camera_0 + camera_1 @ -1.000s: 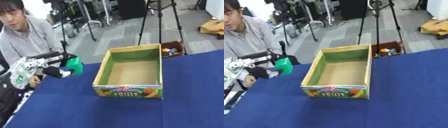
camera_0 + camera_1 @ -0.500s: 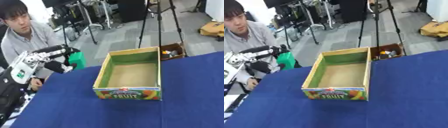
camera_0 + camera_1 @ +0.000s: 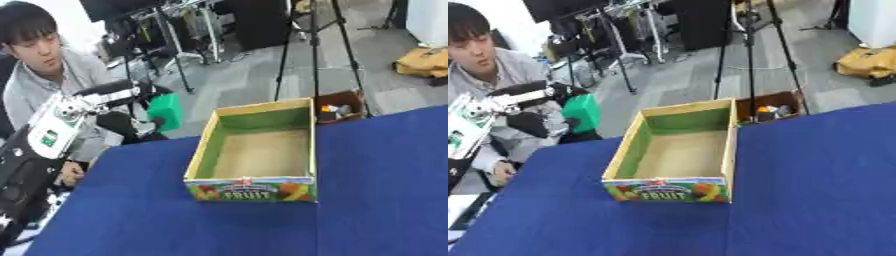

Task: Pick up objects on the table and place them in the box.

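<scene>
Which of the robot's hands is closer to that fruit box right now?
The left hand, holding a green object off the fruit box's far-left side. The right hand shows in neither view.

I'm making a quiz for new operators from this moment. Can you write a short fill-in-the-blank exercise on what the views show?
1. The left hand holds a block whose colour is ____.
2. The cloth on the table is ____.
3. The word printed on the front of the box is ____.
4. Inside, the box holds ____.

Missing words: green; blue; FRUIT; nothing
</scene>
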You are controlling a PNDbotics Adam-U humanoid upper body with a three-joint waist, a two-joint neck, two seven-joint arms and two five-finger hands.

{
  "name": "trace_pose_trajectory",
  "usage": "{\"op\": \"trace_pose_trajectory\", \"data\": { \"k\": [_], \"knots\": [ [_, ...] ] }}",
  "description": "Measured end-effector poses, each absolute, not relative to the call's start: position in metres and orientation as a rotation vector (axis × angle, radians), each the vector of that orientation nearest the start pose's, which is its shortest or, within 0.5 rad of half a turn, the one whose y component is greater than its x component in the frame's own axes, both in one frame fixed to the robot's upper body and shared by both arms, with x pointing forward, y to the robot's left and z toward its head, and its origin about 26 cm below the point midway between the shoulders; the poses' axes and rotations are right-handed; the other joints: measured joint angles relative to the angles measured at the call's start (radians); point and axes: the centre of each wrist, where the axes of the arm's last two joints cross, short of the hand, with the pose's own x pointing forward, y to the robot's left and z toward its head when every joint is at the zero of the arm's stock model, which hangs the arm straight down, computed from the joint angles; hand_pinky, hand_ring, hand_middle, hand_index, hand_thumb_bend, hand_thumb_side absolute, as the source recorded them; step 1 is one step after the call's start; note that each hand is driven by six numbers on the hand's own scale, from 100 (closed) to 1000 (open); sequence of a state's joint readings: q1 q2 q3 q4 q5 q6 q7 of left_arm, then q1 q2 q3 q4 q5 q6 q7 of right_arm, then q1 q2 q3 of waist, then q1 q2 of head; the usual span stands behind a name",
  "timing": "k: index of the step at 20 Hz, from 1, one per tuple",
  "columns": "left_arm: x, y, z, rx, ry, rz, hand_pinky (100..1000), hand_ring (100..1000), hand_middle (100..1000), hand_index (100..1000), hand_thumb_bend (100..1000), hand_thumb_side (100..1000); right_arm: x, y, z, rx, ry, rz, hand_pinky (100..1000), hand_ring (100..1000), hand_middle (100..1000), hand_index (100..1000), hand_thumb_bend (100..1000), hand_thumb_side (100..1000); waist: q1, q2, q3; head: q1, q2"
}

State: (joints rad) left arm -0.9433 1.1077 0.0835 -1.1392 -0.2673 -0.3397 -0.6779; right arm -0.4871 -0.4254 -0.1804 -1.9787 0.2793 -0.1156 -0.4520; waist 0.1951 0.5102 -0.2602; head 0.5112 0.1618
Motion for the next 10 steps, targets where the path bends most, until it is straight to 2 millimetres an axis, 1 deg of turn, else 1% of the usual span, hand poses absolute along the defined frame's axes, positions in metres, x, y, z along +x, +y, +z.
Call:
{"op": "trace_pose_trajectory", "data": {
  "k": [10],
  "knots": [
    [0.353, 0.45, 0.43, 0.954, -1.733, -1.373, 754, 747, 605, 550, 100, 414, 0.308, -0.298, 0.277, 1.075, 3.31, 0.11, 958, 836, 474, 674, 100, 840, 0.008, -0.001, -0.015, 0.007, 0.0]
  ]
}}
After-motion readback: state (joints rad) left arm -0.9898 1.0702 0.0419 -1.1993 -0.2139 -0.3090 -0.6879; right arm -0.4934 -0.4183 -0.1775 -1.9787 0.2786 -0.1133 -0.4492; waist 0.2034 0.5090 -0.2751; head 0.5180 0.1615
